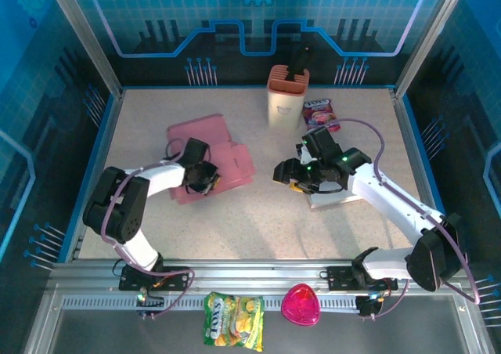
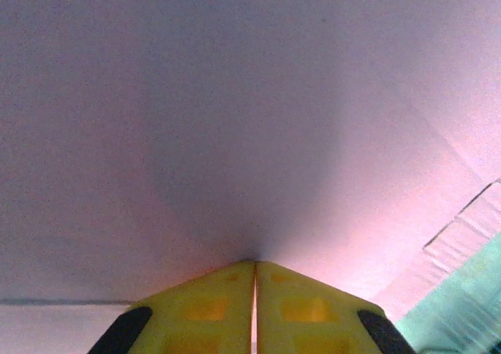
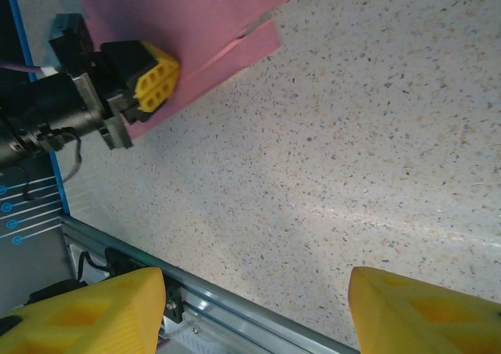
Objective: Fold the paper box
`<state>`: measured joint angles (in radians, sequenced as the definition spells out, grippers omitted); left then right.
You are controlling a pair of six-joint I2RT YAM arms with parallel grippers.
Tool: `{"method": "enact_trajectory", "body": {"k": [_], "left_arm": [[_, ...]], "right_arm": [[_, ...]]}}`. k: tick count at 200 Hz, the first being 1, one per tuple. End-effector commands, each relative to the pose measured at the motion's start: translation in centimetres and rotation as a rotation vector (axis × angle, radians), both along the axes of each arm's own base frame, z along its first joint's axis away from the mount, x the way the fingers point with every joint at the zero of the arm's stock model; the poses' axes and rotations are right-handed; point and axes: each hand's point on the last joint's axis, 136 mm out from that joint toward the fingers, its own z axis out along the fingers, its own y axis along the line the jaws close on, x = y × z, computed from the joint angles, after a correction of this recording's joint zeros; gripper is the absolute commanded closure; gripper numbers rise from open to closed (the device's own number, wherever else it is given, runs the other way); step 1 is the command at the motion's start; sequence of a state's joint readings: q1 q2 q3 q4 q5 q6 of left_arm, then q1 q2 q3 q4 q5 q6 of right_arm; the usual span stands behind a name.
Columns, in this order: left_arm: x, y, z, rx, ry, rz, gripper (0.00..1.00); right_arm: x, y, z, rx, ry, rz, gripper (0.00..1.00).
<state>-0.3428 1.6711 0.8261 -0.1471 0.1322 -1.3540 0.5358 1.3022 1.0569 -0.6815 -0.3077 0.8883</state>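
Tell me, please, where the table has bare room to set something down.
Bare: the near middle of the table, between the box and right gripper, and the far-left corner behind the box. Crowded: the far middle, around the cup and packet.

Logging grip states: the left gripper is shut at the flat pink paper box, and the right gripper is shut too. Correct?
No. The right gripper is open: the right wrist view shows its yellow fingers wide apart. The left gripper is indeed shut at the flat pink paper box.

Flat pink paper box (image 1: 210, 137) under left gripper (image 1: 205, 179), jaws apparently together
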Motion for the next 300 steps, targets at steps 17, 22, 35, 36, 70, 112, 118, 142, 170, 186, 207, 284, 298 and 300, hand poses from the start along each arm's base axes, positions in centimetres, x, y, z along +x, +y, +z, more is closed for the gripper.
{"method": "enact_trajectory", "body": {"k": [17, 22, 35, 36, 70, 112, 118, 142, 170, 186, 207, 284, 298, 300], "left_arm": [[0.6, -7.1, 1.4, -0.214, -0.062, 0.167, 0.91], [0.8, -8.0, 1.9, -0.229, -0.073, 0.148, 0.9], [1.0, -10.2, 3.7, -0.251, -0.088, 0.08, 0.86], [1.0, -10.3, 3.9, -0.252, -0.09, 0.076, 0.86], [-0.7, -7.3, 8.3, -0.125, -0.146, 0.01, 0.78], [-1.8, 3.0, 8.5, 0.045, -0.123, -0.09, 0.68], [-1.6, 4.0, 8.3, 0.046, -0.122, -0.114, 0.68], [-0.2, 7.1, 7.2, 0.071, -0.12, -0.199, 0.67], [1.7, 8.8, 6.6, 0.044, -0.134, -0.221, 0.72], [2.4, 8.6, 6.7, 0.039, -0.157, -0.24, 0.75], [2.5, 8.6, 6.1, 0.04, -0.146, -0.249, 0.77], [0.7, 8.1, 2.8, 0.015, -0.094, -0.263, 0.8], [0.6, 8.0, 2.6, 0.015, -0.088, -0.271, 0.8], [0.5, 8.0, 2.5, 0.015, -0.085, -0.271, 0.8]], "right_arm": [[-0.6, 0.6, -1.7, 0.069, 0.073, -0.029, 0.35], [-0.7, 0.7, -1.9, 0.081, 0.081, -0.036, 0.35], [-0.6, 1.0, -2.5, 0.108, 0.101, -0.06, 0.35], [-0.7, 1.0, -2.6, 0.108, 0.105, -0.062, 0.35], [-0.6, 1.5, -4.5, 0.157, 0.141, -0.16, 0.35], [0.3, 4.2, -6.0, 0.272, 0.12, -0.263, 0.35], [0.5, 4.7, -6.1, 0.292, 0.108, -0.28, 0.35], [1.2, 6.4, -6.5, 0.33, 0.073, -0.309, 0.35], [1.8, 7.3, -8.1, 0.325, 0.068, -0.352, 0.34], [2.3, 7.7, -9.0, 0.36, 0.067, -0.385, 0.35], [2.9, 8.1, -10.1, 0.37, 0.071, -0.402, 0.35], [3.3, 8.5, -13.1, 0.336, 0.071, -0.414, 0.35], [3.4, 8.6, -13.3, 0.339, 0.069, -0.412, 0.35], [3.5, 8.6, -13.4, 0.339, 0.069, -0.411, 0.35]]}}
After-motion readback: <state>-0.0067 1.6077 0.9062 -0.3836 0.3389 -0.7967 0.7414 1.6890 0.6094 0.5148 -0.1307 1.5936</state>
